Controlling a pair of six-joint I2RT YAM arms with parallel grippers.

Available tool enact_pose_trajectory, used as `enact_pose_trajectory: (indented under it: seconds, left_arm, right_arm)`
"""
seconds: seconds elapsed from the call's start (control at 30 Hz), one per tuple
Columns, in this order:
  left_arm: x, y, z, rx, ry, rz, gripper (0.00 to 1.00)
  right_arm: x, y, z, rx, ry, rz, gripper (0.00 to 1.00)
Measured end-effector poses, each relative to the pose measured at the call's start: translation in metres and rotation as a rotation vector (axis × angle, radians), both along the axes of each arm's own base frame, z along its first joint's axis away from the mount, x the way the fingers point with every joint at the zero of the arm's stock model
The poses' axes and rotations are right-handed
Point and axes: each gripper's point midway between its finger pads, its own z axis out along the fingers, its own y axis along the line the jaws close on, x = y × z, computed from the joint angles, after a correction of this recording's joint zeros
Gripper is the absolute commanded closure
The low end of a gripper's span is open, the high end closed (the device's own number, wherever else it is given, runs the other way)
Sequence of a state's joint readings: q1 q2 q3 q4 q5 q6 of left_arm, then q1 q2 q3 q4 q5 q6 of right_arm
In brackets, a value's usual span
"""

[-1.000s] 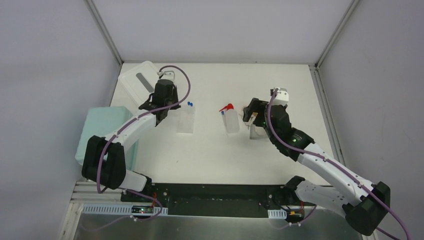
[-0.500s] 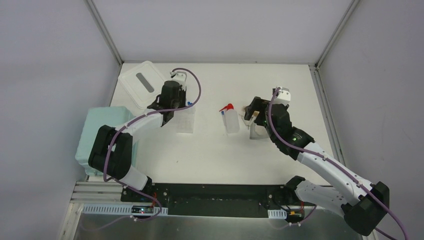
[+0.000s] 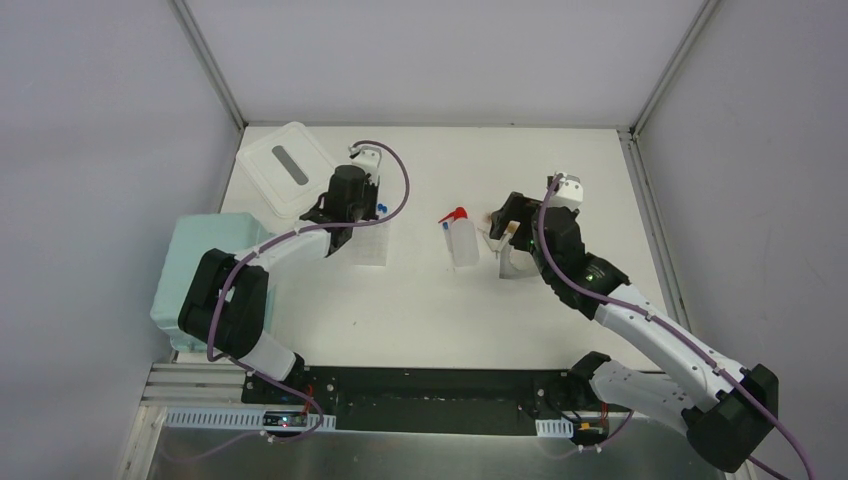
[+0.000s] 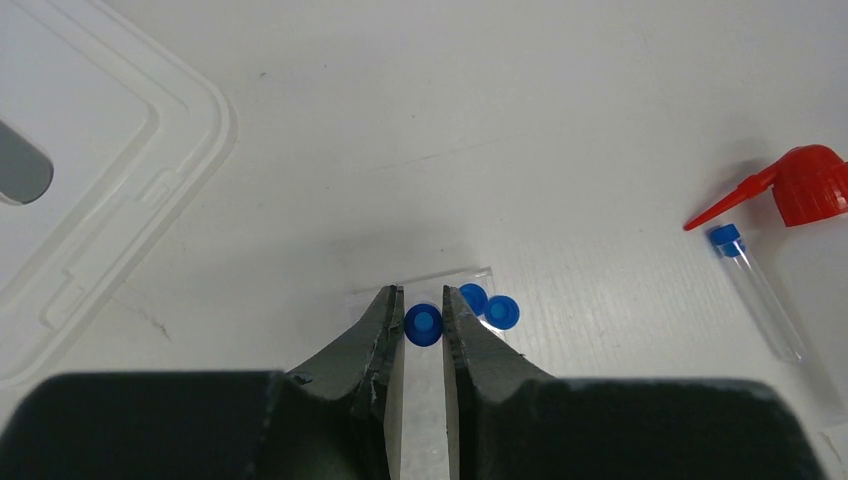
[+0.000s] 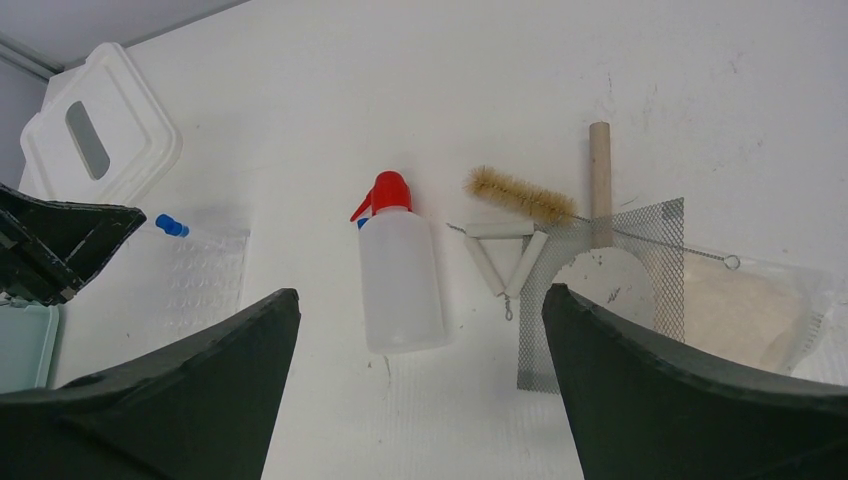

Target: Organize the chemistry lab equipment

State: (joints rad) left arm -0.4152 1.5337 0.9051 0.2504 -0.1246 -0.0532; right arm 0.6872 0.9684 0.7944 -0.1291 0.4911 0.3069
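Observation:
My left gripper (image 4: 423, 300) is shut on a small blue-capped tube (image 4: 423, 325), held upright over the far end of the clear tube rack (image 4: 440, 277). Two more blue caps (image 4: 488, 306) stand in the rack just right of my fingers. From above, that gripper (image 3: 350, 215) hangs at the rack (image 3: 372, 245). A loose tube (image 4: 762, 295) lies beside the white squeeze bottle with red spout (image 3: 462, 238). My right gripper (image 5: 420, 292) is open to the right of the bottle (image 5: 400, 280), holding nothing. Right of the bottle lie a brush (image 5: 520, 195) and a wooden handle (image 5: 600, 165).
A white lid (image 3: 285, 165) lies at the back left, with the pale teal bin (image 3: 205, 265) off the table's left edge. Wire mesh (image 5: 610, 290), a white triangle (image 5: 503, 255) and a clear plastic pouch (image 5: 745, 310) lie near the bottle's right.
My left arm has shifted a little right at the rack's far end, staying shut. The right arm has hardly moved.

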Motion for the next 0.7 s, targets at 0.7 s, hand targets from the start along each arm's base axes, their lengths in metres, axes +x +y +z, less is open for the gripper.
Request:
enact_pose_trajectory:
  seconds: [0.7]
  left_arm:
    - [-0.003, 0.011, -0.001, 0.033, -0.023, 0.044, 1.0]
  right_arm:
    - [0.001, 0.0, 0.0, 0.024, 0.006, -0.008, 0.05]
